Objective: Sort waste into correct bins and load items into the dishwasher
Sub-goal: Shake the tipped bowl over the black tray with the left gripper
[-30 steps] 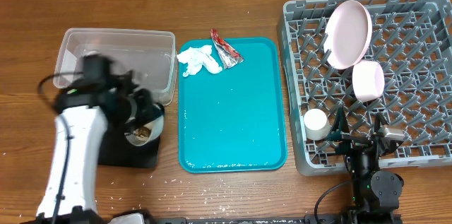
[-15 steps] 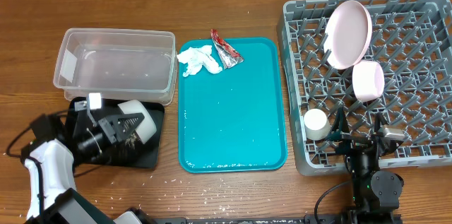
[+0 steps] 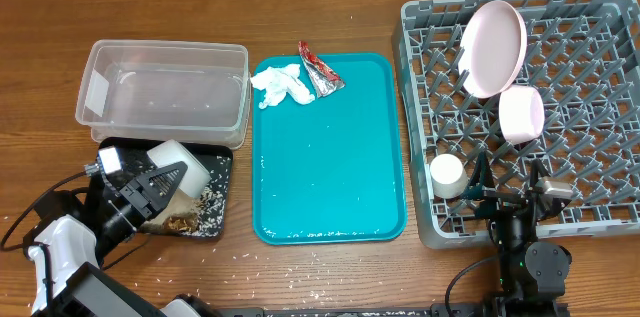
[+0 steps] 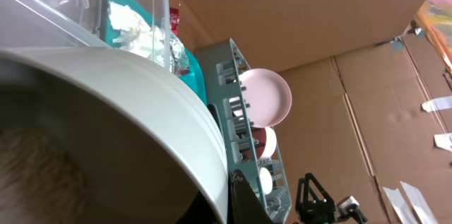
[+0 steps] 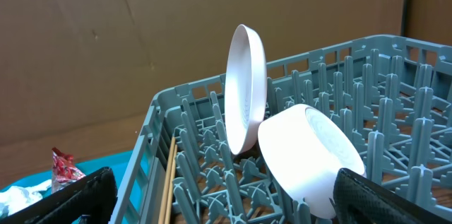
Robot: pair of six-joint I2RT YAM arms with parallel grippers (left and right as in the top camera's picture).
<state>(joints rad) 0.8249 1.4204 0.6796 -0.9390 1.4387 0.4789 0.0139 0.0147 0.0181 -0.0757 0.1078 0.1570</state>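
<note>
The left end effector pinches the rim of the off-white bowl, holding it tipped on its side over the near-left black tray. In the left wrist view the rim fills the frame with one dark finger beside it. Rice and scraps lie on the tray below the bowl.

The bowl looks stiff, smooth and breakable, probably greasy inside. A pinch over the rim seems the only sound hold, and it should ride level to keep any leftovers in.

The clear tub sits just beyond the tray. To the right is the teal tray, with the tissue and wrapper at its far edge, both light and easily crushed.

The rack is at far right and holds the plate, pink bowl, cup and chopsticks. The right end effector rests at its near edge, fingers spread wide and empty. It and the cup could crowd the rack's near side, so open pegs farther right look safer.
</note>
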